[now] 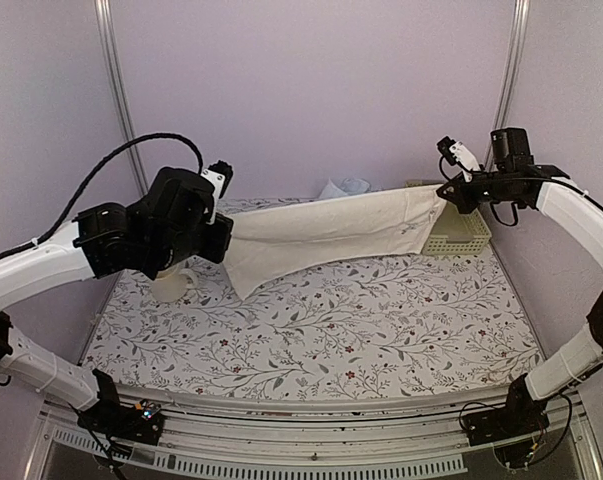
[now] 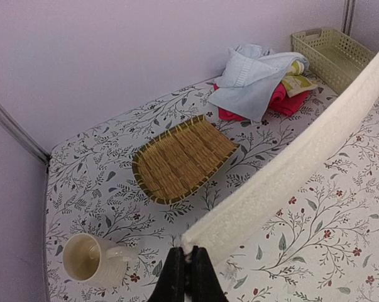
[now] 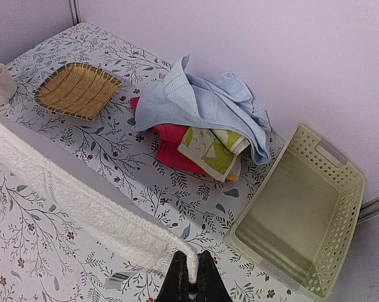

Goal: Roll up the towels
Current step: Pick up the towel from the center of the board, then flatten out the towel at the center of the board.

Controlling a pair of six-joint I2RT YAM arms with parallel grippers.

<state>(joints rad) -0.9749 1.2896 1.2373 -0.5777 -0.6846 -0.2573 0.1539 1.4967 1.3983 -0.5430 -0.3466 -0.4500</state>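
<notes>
Where the fingers of the left hand [image 2: 189, 259] are pressed fully together, one end of the cream-white towel [image 2: 290, 170] is pinched between them. The opposite end is gripped in the same way by the right hand [image 3: 189, 263], whose fingers are likewise closed tight on the cloth. The towel is held stretched in the air between the two hands. Its long axis runs left to right across the far half of the worktop [image 1: 311, 340], with the right end slightly higher. Its lower edge is seen hanging deepest near the left hand; whether that corner touches the worktop cannot be told.

Both arms are raised and reached forward, the left bent out to the left, the right arched up along the right side.

Behind the towel, a pale green lattice basket [image 3: 340, 189] is set at the far right corner. The light blue towel [image 3: 195, 104], pink towel [image 3: 170, 146] and yellow-green towel [image 3: 208, 150] are heaped beside it on the worktop, not inside it, with the blue one draped over the other two. Further left a woven mat [image 2: 183, 160] is laid, and a cream mug [image 2: 88, 258] is stood near the left edge.
</notes>
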